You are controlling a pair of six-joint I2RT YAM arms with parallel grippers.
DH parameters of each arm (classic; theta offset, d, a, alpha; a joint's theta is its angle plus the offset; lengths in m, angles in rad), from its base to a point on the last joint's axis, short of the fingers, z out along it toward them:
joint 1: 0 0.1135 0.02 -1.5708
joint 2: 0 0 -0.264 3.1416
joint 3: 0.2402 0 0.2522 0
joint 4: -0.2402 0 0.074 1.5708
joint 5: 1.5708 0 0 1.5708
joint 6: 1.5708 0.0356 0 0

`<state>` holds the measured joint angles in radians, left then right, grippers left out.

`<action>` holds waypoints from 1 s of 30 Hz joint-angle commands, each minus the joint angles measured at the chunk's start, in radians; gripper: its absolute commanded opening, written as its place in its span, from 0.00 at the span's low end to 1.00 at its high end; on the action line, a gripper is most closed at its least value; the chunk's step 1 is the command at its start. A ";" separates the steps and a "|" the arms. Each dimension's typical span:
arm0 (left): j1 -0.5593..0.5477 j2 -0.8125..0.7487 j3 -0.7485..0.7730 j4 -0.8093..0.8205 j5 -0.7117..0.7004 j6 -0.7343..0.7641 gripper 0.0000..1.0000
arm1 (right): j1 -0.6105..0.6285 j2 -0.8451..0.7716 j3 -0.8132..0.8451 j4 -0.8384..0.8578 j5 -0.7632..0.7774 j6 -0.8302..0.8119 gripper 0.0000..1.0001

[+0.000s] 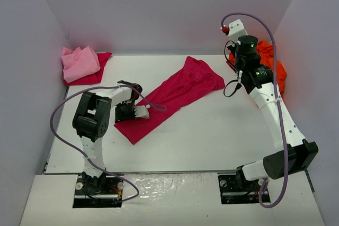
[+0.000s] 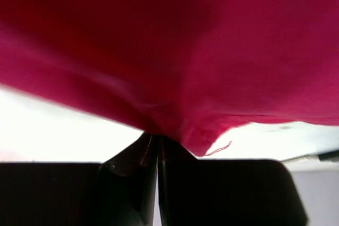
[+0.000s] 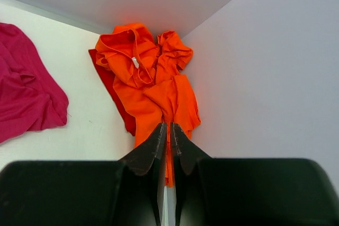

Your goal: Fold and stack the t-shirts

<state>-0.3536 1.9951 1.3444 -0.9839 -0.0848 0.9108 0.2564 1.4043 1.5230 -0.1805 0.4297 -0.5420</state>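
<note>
A crimson-magenta t-shirt (image 1: 177,93) lies stretched diagonally across the middle of the table. My left gripper (image 1: 144,111) is shut on its lower left edge; in the left wrist view the closed fingertips (image 2: 157,137) pinch the cloth (image 2: 201,51), which fills the frame above. A bright orange t-shirt (image 1: 274,66) lies crumpled in the back right corner. My right gripper (image 3: 168,128) is shut and empty above the orange shirt (image 3: 153,78). Its fingers are hidden behind the wrist in the top view. A light pink t-shirt (image 1: 79,63) lies bunched at the back left.
The pink shirt rests on another crimson cloth (image 1: 101,66) by the left wall. Walls enclose the table (image 1: 212,130) on the left, back and right. The right arm (image 1: 275,109) reaches along the right side. A purple cable (image 1: 63,130) loops off the left arm.
</note>
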 commanded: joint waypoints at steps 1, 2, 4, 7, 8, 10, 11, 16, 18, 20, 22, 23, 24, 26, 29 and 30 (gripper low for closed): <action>-0.114 -0.079 -0.095 -0.059 0.042 0.005 0.00 | 0.012 -0.035 -0.001 0.046 0.012 0.017 0.05; -0.149 -0.084 -0.105 -0.073 0.056 -0.004 0.00 | 0.014 -0.034 -0.003 0.046 0.011 0.017 0.05; -0.221 -0.091 -0.112 -0.099 0.093 -0.025 0.00 | 0.019 -0.034 -0.007 0.044 0.011 0.017 0.06; -0.346 -0.097 -0.092 -0.136 0.159 -0.061 0.00 | 0.027 -0.038 -0.013 0.042 0.016 0.017 0.06; -0.376 -0.097 -0.079 -0.153 0.176 -0.069 0.00 | 0.027 -0.041 -0.015 0.041 0.017 0.017 0.06; -0.489 -0.093 -0.038 -0.184 0.210 -0.092 0.00 | 0.027 -0.052 -0.026 0.038 0.021 0.011 0.06; -0.492 -0.091 -0.020 -0.196 0.226 -0.095 0.00 | 0.027 -0.058 -0.031 0.038 0.024 0.008 0.05; -0.722 -0.050 0.171 -0.231 0.314 -0.129 0.00 | 0.027 -0.078 -0.057 0.040 0.028 -0.004 0.06; -0.769 -0.027 0.275 -0.249 0.353 -0.138 0.00 | 0.027 -0.076 -0.070 0.039 0.027 -0.004 0.07; -0.784 -0.017 0.367 -0.262 0.390 -0.150 0.00 | 0.027 -0.074 -0.086 0.040 0.025 -0.009 0.06; -0.781 -0.023 0.430 -0.269 0.391 -0.156 0.00 | 0.026 -0.069 -0.096 0.041 0.024 -0.008 0.06; -0.772 -0.053 0.467 -0.257 0.355 -0.155 0.00 | 0.026 -0.067 -0.105 0.042 0.028 -0.012 0.05; -0.750 -0.086 0.502 -0.233 0.316 -0.154 0.00 | 0.026 -0.064 -0.112 0.043 0.032 -0.017 0.04; -0.668 -0.117 0.548 -0.189 0.294 -0.151 0.00 | 0.024 -0.061 -0.116 0.047 0.036 -0.017 0.00; -0.524 -0.068 0.705 -0.202 0.290 -0.125 0.00 | 0.012 -0.075 -0.106 0.064 0.036 -0.001 0.00; -0.493 -0.043 0.765 -0.200 0.277 -0.102 0.00 | 0.010 -0.090 -0.102 0.068 0.034 0.003 0.00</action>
<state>-1.0296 1.9739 1.9114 -1.1776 0.2423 0.7721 0.2759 1.3623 1.3998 -0.1914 0.4352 -0.5524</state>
